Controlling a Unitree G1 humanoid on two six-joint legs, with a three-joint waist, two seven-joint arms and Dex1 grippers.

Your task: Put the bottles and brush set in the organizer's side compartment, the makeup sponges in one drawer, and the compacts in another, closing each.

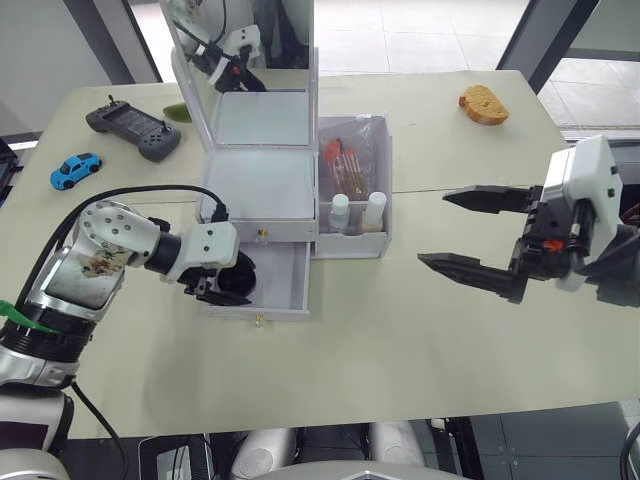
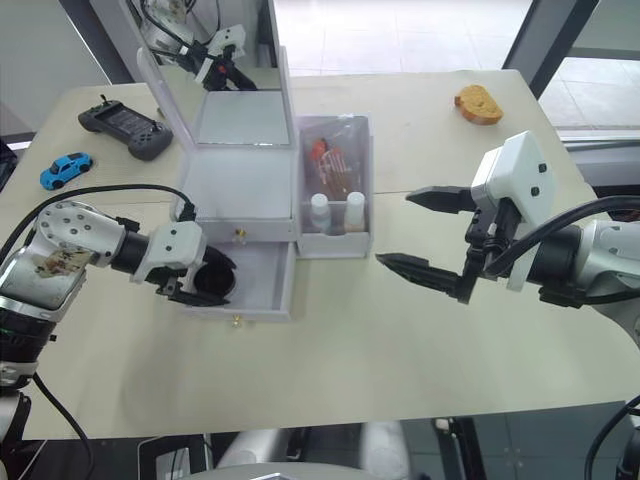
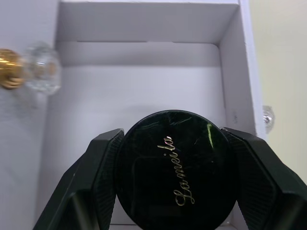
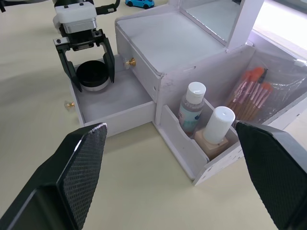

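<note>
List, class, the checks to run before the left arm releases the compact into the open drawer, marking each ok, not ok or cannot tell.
1. Left pincer shut on the compact: ok.
2. Lower drawer pulled open under the compact: ok.
3. Compact resting on the drawer floor: cannot tell.
4. Upper drawer closed: ok.
5. Bottles and brush set in the side compartment: ok.
6. Right pincer open, away from the organizer: ok.

Light: bright, even daylight from windows behind the table [image 1: 420, 330]
Shadows: soft, faint
Glare: floor beyond is blown out; mirror lid [image 1: 245, 45] washed pale
Focus: gold knob [image 3: 9, 75] is blurred in left wrist view
</note>
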